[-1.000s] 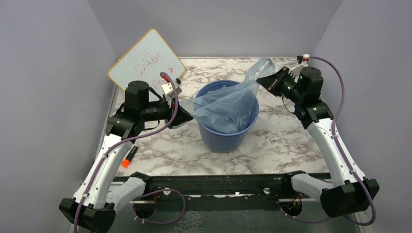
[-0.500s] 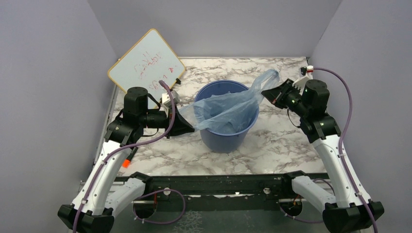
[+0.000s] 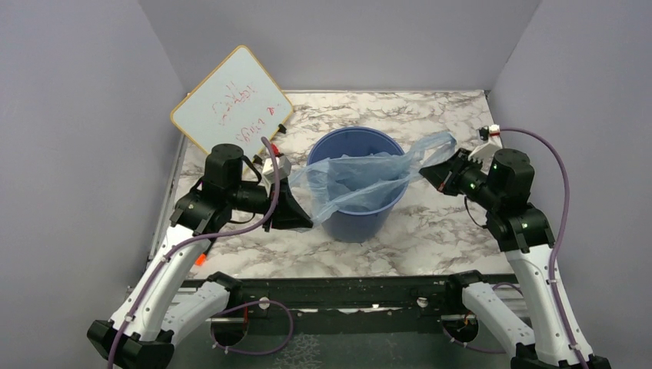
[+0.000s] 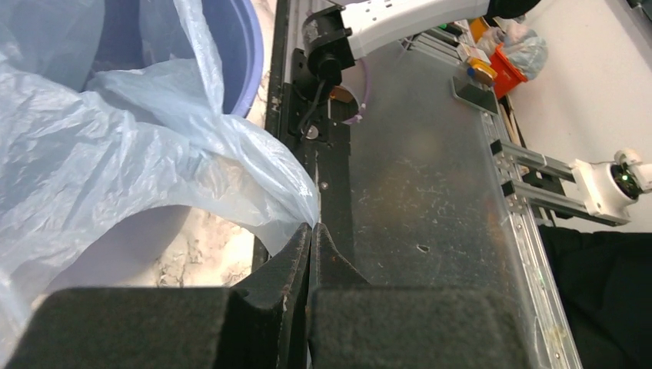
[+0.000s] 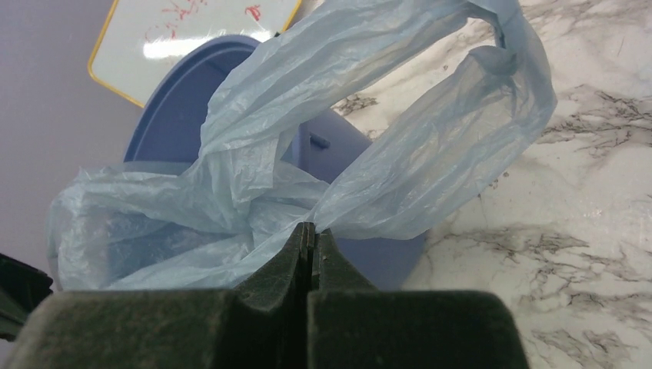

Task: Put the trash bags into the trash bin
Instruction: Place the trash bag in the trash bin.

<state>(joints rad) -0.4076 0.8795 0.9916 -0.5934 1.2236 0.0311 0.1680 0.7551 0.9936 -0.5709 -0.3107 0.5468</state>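
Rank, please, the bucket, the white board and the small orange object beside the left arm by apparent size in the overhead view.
Bucket and white board: about alike, and the board sits farther back, so unranked.
Small orange object: clearly smallest.

The only writing in view is standing on the white board (image 3: 231,100), which is leaning at about 10 o'clock from the trash bin (image 3: 361,223). Two short lines of red handwriting are running across it, with a small red mark after the lower line. The strokes are too small and faint, so no word or number is coming out readable. In the right wrist view the board (image 5: 192,31) is showing only blurred red strokes.
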